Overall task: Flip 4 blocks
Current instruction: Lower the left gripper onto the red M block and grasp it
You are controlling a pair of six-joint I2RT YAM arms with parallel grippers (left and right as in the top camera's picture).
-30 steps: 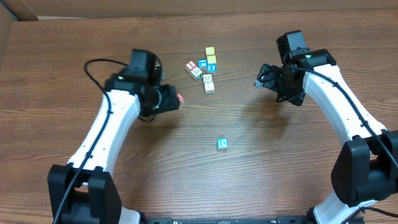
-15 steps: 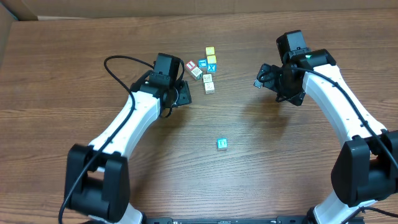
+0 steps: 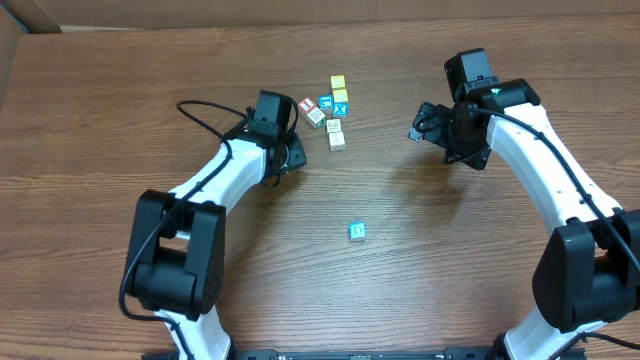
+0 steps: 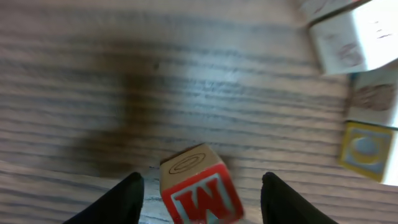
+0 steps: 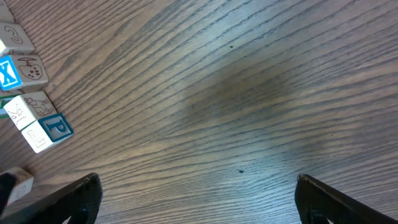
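Movement is all on the left side. The left gripper (image 3: 287,152) has swung in from farther left and is now standing over the spot where a small red-faced wooden cube with a white W (image 4: 199,186) was lying alone a second ago. In the wrist view the cube is sitting between the fingers (image 4: 121,202), its W reading upright to the camera. A strip of the brown wood-grain table (image 3: 450,260) is showing on either side of it, so the jaws are narrowing around the cube but not yet gripping it. From overhead the cube is hidden beneath the gripper.

The cluster of cream, yellow and blue wooden cubes (image 3: 332,112) is lying ahead and to the right of those fingers, unmoved. The right gripper (image 3: 418,132) is hanging where it was, spread wide and holding nothing.

This is probably the start of the grasp that will turn the red cube over. The closing needs to stay centred so the cube is not nudged toward its neighbours.
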